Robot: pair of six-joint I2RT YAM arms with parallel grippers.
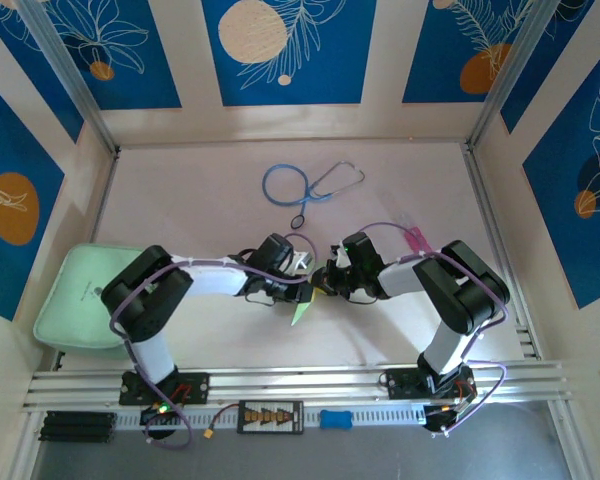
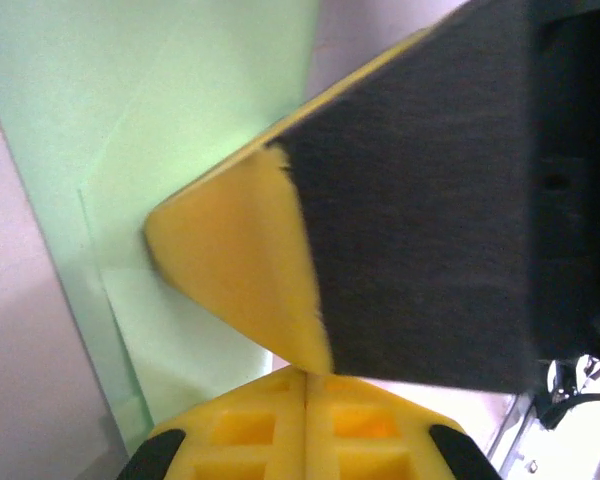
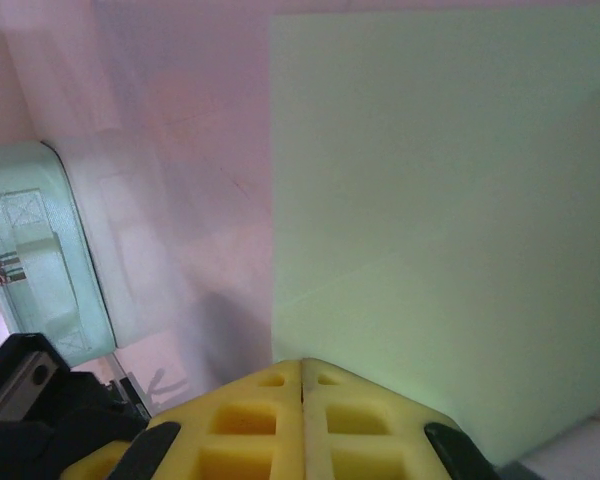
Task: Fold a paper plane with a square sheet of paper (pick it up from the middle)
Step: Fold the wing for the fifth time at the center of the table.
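From above, your left gripper [image 1: 308, 283] and right gripper [image 1: 328, 283] meet nose to nose over the surface [image 1: 200, 210], likely to work a crease. The square sheet of paper [image 1: 302, 313] hangs beneath them, its visible sliver tapering toward the near edge. Left wrist: jaws closed, with creased paper beyond them; you cannot tell if it is pinched. Right wrist: jaws closed at the sheet's lower edge, apparently pinching it, and its straight side runs directly away.

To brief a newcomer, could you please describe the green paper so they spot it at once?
Start at the white table, near the middle where the left pincer and right pincer meet. The sheet of paper lies beneath them. It is thin, creased and pale green, unlike the thick rounded mint pad at the table's left edge.
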